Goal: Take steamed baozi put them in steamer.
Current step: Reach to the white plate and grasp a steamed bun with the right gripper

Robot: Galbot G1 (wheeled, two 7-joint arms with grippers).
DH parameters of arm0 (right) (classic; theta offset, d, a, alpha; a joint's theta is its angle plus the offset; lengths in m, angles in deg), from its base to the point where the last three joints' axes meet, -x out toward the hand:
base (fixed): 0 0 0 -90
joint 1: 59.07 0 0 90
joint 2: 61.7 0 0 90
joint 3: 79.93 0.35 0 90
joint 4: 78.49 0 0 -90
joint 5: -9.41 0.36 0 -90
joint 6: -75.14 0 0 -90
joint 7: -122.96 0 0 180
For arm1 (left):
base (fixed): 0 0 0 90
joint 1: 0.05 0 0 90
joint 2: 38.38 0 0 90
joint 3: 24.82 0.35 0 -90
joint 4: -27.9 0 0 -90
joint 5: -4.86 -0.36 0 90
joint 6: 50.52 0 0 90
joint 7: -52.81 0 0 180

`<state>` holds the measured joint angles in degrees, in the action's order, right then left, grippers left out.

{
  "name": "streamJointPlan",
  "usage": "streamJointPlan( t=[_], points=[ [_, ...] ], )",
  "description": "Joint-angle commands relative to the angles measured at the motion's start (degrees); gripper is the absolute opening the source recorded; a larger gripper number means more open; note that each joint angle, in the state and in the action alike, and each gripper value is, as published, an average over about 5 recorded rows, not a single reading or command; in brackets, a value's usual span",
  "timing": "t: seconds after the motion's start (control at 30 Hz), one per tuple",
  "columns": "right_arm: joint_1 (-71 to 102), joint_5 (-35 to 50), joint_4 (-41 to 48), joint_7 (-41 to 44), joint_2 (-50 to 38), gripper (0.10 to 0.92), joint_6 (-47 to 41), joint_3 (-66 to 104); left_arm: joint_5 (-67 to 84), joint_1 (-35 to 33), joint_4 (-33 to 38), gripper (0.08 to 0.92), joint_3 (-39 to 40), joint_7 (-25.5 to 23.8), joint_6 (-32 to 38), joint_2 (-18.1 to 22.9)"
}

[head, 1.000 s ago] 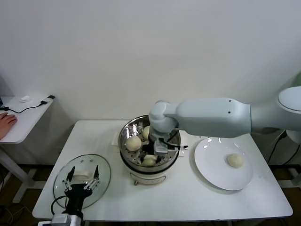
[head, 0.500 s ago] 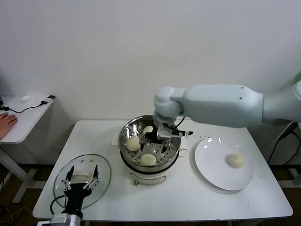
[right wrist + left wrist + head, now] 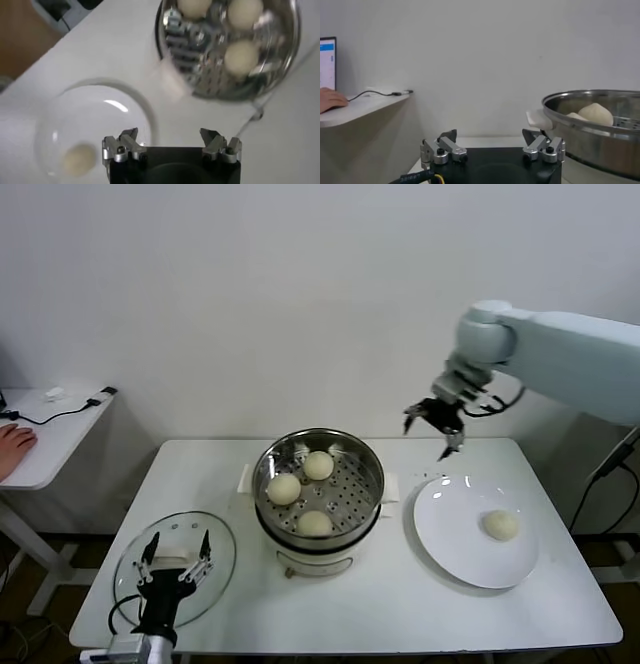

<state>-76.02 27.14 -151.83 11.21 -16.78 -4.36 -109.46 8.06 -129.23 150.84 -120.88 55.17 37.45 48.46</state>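
Observation:
The steel steamer (image 3: 366, 506) stands mid-table on its white pot base and holds three cream baozi (image 3: 318, 465), (image 3: 284, 488), (image 3: 314, 523). A fourth baozi (image 3: 500, 525) lies on the white plate (image 3: 450, 534) to the right. My right gripper (image 3: 432, 429) is open and empty, raised in the air between the steamer and the plate, above the table's back edge. Its wrist view shows the steamer (image 3: 172, 47), three baozi in it (image 3: 241, 56), and the plate's baozi (image 3: 77, 158). My left gripper (image 3: 175, 564) is open and parked over the glass lid.
The round glass lid (image 3: 215, 536) lies at the table's front left. A side table (image 3: 40, 446) with a cable and a person's hand (image 3: 14, 446) stands far left. The left wrist view shows the steamer's rim (image 3: 590, 132) beside my left gripper (image 3: 492, 145).
My right gripper has risen out of the steamer and swung right toward the plate, empty. The third baozi stays in the steamer's front. The left arm has not moved.

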Motion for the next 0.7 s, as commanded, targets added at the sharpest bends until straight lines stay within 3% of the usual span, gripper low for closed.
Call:
streamJointPlan(
  t=[0.03,0.37,0.7],
  points=[
    [13.58,-1.63,4.70,-1.04,-14.45,0.823,-12.08,3.55,0.00,0.12,-0.37,0.823,-0.19,0.01,-0.07,0.11],
    [31.87,-9.63,14.80,-3.85,-11.68,0.823,-13.20,20.51,-0.38,0.09,-0.75,0.823,-0.22,-0.08,-0.10,0.57],
    [37.79,-12.41,18.14,-5.21,-8.82,0.806,-14.16,25.68,-0.61,0.00,-1.12,0.823,-0.27,-0.11,-0.13,0.63]
  ],
)
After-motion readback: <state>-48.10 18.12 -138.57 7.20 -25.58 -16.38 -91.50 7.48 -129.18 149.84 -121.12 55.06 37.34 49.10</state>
